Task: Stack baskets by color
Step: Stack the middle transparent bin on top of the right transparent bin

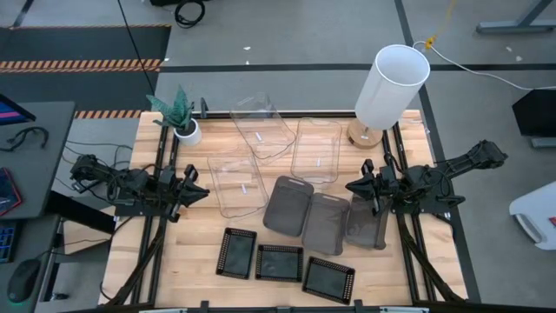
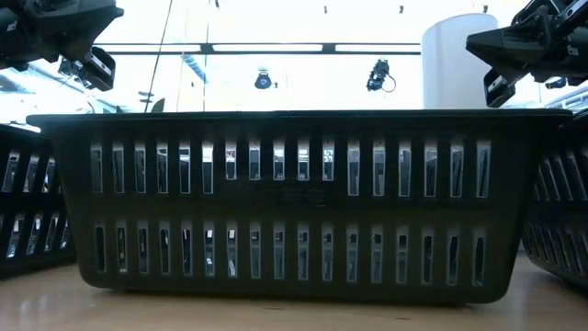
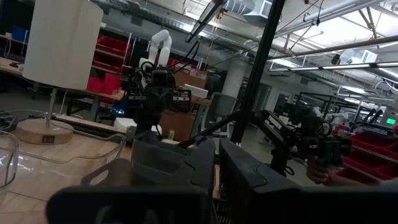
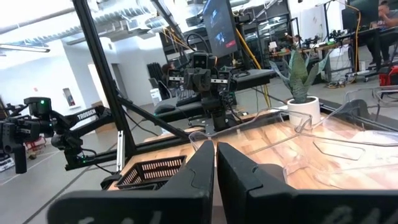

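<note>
The two robot arms are matte black, built of angular segments with round joints. The left arm [image 1: 130,184] carries thin black cables at its base. The right arm [image 1: 434,183] looks the same. Each ends in two flat, dark, blunt fingers [image 4: 196,180].

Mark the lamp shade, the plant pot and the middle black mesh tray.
lamp shade [image 1: 393,87], high view, its white side wall
plant pot [image 1: 188,132], high view, its white rim
middle black mesh tray [image 1: 279,262], high view, its floor

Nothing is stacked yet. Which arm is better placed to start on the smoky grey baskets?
Right. The right gripper hangs shut beside the nearest grey basket; the left gripper, also shut, sits across the table by a clear basket.
</note>
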Available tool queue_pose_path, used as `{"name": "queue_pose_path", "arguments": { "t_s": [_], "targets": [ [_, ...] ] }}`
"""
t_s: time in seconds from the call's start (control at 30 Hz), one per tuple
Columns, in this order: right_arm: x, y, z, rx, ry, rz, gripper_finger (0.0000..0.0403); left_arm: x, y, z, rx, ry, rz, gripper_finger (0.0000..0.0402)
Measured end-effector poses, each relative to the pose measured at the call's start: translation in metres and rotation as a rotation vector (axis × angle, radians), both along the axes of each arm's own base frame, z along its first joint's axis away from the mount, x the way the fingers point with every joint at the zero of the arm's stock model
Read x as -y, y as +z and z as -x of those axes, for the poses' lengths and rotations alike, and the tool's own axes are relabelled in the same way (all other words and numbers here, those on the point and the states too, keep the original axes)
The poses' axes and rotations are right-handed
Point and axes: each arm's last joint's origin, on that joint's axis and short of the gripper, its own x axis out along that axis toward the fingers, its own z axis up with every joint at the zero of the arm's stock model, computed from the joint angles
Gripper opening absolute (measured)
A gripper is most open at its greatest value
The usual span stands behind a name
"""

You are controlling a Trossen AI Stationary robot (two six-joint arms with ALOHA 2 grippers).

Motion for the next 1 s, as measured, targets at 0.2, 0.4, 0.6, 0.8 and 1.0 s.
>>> {"name": "queue_pose_path", "arguments": {
  "t_s": [0.2, 0.4, 0.6, 0.8, 1.0],
  "targets": [
    [0.0, 0.001, 0.0, 0.014, 0.017, -0.112, 0.0023, 0.0, 0.0, 0.0, 0.0, 0.0, 0.0, 0.0028],
    [0.005, -0.006, -0.004, -0.055, -0.073, -0.198, 0.0023, 0.0, 0.0, 0.0, 0.0, 0.0, 0.0, 0.0035],
    [0.014, -0.009, -0.013, -0.136, -0.069, -0.205, 0.0023, 0.0, 0.0, 0.0, 0.0, 0.0, 0.0, 0.0029],
    [0.024, 0.019, -0.03, -0.205, -0.094, -0.145, 0.0023, 0.0, 0.0, 0.0, 0.0, 0.0, 0.0, 0.0033],
    [0.035, 0.041, -0.05, -0.311, -0.174, -0.032, 0.0023, 0.0, 0.0, 0.0, 0.0, 0.0, 0.0, 0.0033]
  ]
}}
